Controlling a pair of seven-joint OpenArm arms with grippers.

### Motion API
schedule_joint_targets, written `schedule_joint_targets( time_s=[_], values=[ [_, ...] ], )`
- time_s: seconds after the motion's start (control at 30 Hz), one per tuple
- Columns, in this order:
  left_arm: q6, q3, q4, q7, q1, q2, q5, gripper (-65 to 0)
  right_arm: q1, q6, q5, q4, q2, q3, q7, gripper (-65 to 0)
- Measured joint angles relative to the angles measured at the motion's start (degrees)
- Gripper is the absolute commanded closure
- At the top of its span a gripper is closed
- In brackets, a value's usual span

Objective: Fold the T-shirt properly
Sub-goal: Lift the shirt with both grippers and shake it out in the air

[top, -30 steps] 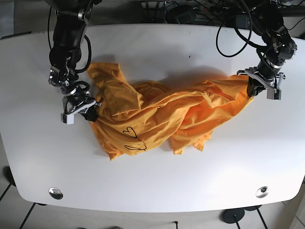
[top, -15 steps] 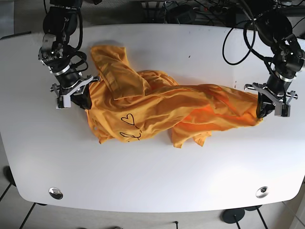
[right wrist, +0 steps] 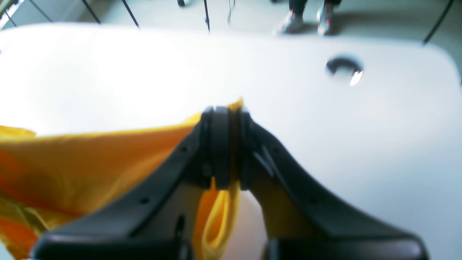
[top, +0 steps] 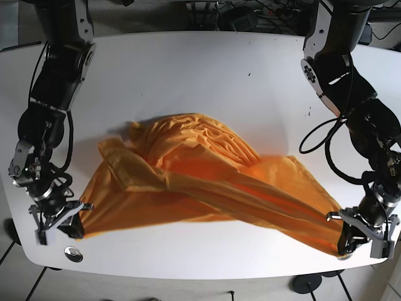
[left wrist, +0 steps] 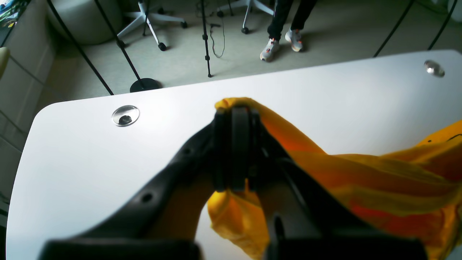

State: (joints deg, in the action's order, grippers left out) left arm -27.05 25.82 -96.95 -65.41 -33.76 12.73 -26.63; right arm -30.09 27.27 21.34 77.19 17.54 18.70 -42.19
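The orange T-shirt hangs twisted and bunched over the white table, stretched between my two grippers near the front edge. My left gripper, at the front right in the base view, is shut on one end of the shirt. The left wrist view shows this gripper pinching a fold of the shirt. My right gripper, at the front left, is shut on the other end. The right wrist view shows this gripper gripping the shirt's edge. The shirt's heart print is hidden.
A metal grommet sits in the table next to my right gripper, and another close to my left one. Beyond the front edge are stand bases, a chair base and a person's feet. Cables hang behind the table.
Both grippers have risen and moved toward the table's front edge, still holding the shirt. The shirt has been lifted up and forward and pulled out longer between them.
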Motion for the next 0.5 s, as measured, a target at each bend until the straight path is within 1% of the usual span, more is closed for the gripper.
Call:
schedule_joint_targets(
  time_s=[0.07, 0.13, 0.23, 0.4, 0.43, 0.5],
  values=[
    [0.5, 0.0, 2.1, -0.8, -4.8, 0.0, 0.0, 0.0, -6.6, -0.44, -0.5, -4.5, 2.0, -3.5, -0.1, -2.1],
    [0.7, 0.0, 3.3, -0.8, -9.0, 0.0, 0.0, 0.0, -12.5, -0.2, 0.0, -7.0, 3.4, -7.5, -0.1, -2.1],
    [1.2, 0.0, 8.1, -1.1, -16.6, 0.3, 0.0, 0.0, -20.8, -0.04, -0.1, -10.0, 3.4, -9.2, -0.3, -2.1],
    [1.2, 0.0, 14.4, -0.3, -29.3, 5.4, 0.0, 0.0, -33.9, -0.22, 0.0, -13.7, 4.3, -12.7, 0.0, -2.1],
    [1.2, 0.1, 14.8, -0.1, -31.1, 6.4, 0.0, 0.0, -35.6, -0.2, 0.2, -13.8, 4.2, -12.7, 0.4, -2.1],
    [1.1, 0.0, 14.8, -0.3, -31.3, 7.5, -0.3, 0.0, -35.5, -0.02, 1.0, -13.1, 4.2, -12.7, -0.1, -2.1]
  ],
)
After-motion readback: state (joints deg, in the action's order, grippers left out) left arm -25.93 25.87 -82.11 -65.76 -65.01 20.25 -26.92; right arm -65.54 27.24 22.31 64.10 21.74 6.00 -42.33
